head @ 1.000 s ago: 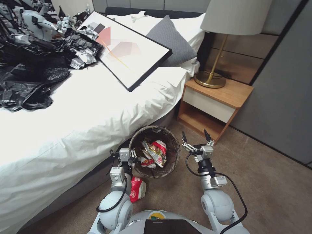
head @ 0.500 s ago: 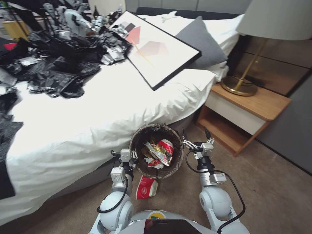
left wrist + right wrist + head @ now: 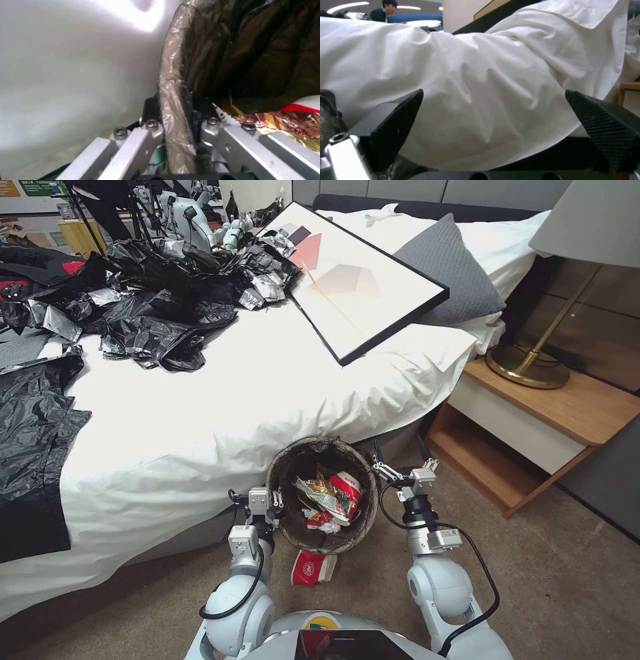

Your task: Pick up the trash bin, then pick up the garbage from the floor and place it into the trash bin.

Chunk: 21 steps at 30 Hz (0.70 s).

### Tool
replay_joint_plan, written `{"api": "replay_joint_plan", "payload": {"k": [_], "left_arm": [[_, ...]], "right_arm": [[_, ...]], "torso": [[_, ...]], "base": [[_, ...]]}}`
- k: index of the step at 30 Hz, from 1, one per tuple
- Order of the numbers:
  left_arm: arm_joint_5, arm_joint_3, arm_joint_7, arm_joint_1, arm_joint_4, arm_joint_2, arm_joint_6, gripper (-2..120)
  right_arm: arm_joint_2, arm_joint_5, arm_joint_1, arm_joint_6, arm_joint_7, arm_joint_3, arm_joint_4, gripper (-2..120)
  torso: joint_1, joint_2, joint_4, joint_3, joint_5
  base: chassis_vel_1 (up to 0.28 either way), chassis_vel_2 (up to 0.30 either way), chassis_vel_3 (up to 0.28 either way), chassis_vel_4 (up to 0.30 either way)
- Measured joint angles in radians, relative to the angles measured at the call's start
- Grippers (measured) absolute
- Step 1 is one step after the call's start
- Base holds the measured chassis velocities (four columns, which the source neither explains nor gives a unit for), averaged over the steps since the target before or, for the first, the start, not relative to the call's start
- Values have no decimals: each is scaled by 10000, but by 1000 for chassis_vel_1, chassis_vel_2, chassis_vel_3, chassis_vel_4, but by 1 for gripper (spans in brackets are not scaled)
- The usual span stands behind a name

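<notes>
The trash bin (image 3: 319,442), lined with a dark bag, hangs just off the floor (image 3: 547,593) in front of me, against the bed's side. My left gripper (image 3: 267,503) is shut on its near-left rim; the left wrist view shows the bag-covered rim (image 3: 173,82) pinched in the left gripper (image 3: 175,111). Garbage (image 3: 333,493) lies inside: a red-and-white cup and shiny snack wrappers (image 3: 283,122). Another red-and-white paper cup (image 3: 312,568) lies on the carpet just under the bin. Beside the bin's right rim, my right gripper (image 3: 400,455) is open and holds nothing; its wrist view shows the right gripper (image 3: 495,100) facing the bed sheet.
The white bed (image 3: 200,407) runs along the left and front, with black plastic bags (image 3: 153,313), a framed picture (image 3: 353,287) and a grey pillow (image 3: 453,267) on it. A wooden nightstand (image 3: 553,427) with a brass lamp (image 3: 530,367) stands at the right. Open carpet lies to the right.
The whole head view has swung left along the bed, so the camera moved. Both grippers and the bin keep their places before me. The cup on the carpet now shows below the bin.
</notes>
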Motion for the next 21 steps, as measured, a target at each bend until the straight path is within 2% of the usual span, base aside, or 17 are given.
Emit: {"api": "replay_joint_plan", "payload": {"k": [21], "left_arm": [[64, 99, -69, 81, -10, 22, 59, 7]], "right_arm": [[72, -11, 7, -20, -49, -2, -128, 100]], "torso": [[0, 0, 1, 0, 2]], "base": [[0, 0, 0, 0]]}}
